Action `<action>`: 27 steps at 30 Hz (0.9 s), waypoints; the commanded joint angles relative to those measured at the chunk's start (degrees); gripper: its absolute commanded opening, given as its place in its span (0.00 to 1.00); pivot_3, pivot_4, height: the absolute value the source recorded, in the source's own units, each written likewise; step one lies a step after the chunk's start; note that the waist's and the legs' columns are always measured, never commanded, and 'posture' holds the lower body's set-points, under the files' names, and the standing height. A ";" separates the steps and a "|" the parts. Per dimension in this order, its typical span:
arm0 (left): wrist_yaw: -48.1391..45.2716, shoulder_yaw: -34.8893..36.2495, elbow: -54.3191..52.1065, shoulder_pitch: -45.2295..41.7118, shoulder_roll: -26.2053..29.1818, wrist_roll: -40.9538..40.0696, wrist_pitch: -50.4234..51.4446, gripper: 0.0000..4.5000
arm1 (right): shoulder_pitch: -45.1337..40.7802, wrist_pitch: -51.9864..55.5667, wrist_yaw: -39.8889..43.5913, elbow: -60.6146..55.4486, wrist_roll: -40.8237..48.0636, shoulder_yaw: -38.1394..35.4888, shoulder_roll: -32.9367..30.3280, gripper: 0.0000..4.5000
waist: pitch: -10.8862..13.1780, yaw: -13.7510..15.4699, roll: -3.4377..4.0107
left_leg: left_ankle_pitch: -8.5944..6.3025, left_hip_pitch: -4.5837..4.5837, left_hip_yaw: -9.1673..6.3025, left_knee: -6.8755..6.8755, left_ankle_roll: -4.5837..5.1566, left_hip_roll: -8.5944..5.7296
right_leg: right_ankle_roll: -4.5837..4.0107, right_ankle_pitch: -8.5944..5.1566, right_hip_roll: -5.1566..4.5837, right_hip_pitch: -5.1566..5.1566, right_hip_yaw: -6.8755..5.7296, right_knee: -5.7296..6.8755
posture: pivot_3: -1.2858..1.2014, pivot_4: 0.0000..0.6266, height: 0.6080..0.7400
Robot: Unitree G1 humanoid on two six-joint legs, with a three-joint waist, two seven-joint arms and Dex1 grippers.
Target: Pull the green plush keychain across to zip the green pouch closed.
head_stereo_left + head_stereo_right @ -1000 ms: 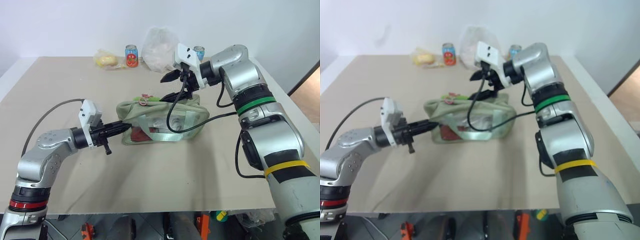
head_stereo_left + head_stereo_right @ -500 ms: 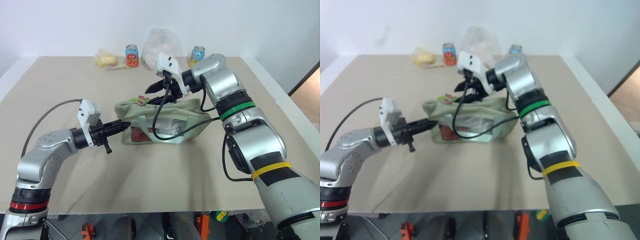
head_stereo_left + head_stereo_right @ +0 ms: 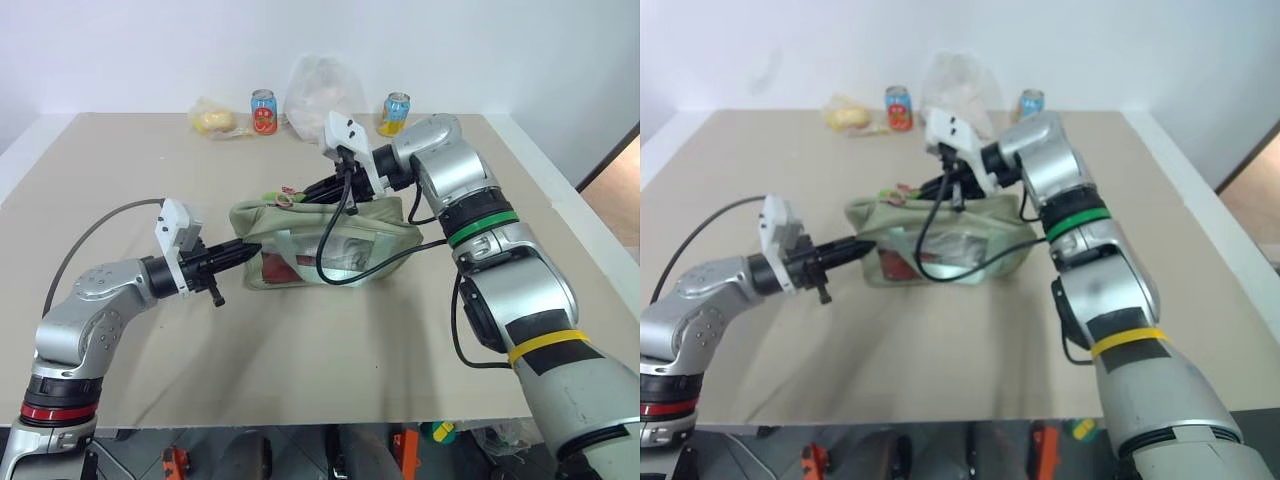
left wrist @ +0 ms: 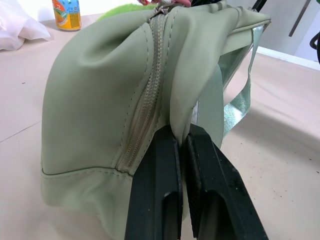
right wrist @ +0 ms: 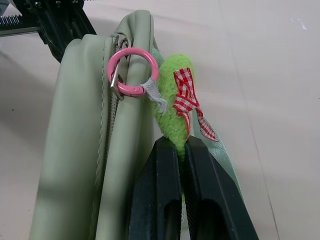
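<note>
The robot's right arm reached in over the green pouch, wrist bent toward its left, the right gripper pinched shut on the green plush keychain at the pouch's left end. A pink ring tied the keychain to the zipper pull just ahead of those fingers. The left arm lay low and level, the left gripper clamped on a fold of fabric at the pouch's near end. A second earlier the right gripper had hung wide open above the pouch's right end; the left had not moved. Well behind the right gripper stood two cans, one white plastic bag and one yellow bundle.
</note>
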 commanded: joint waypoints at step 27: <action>0.77 -1.60 -0.87 1.96 -0.20 -2.01 2.98 0.00 | 21.34 -5.54 -11.80 -29.75 -11.70 -6.73 -39.69 0.01 | 0.05 1.27 0.14 | -0.01 -0.35 -0.17 0.05 0.08 -0.06 | 0.16 -0.17 0.09 -0.11 -0.10 -0.14 | 0.52 0.24 1.00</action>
